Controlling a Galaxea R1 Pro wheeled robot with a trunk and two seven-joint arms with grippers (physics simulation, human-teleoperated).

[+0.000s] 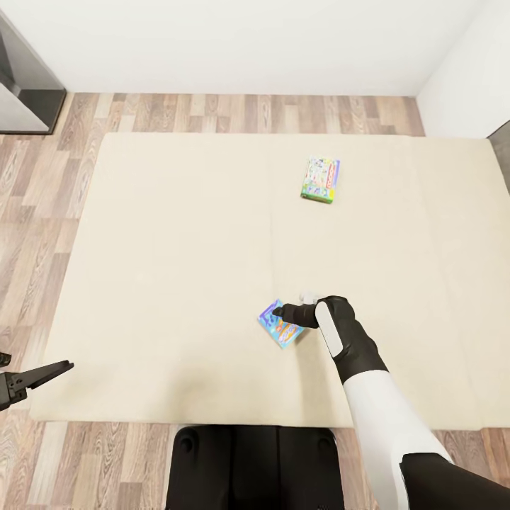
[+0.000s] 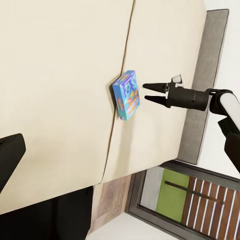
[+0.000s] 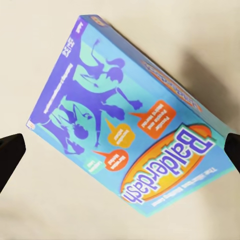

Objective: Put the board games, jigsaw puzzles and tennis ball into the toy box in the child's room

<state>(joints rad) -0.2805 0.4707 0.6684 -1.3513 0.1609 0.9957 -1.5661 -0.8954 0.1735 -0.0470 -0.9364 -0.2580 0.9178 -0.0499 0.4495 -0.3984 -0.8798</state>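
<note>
1. Balderdash board game (image 1: 282, 327) lies flat on the bed (image 1: 177, 283), toward its near edge.
2. Right tool (image 1: 278, 312) hovers over it, spread open, not touching.
3. Green-edged board game (image 1: 321, 180) lies toward the far edge.
4. Left tool (image 1: 62, 368): open, holding nothing.

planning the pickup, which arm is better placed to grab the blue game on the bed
Right. The right gripper hangs open right over the blue Balderdash box, fingers straddling it. The left gripper sits far off at the bed's edge.
</note>
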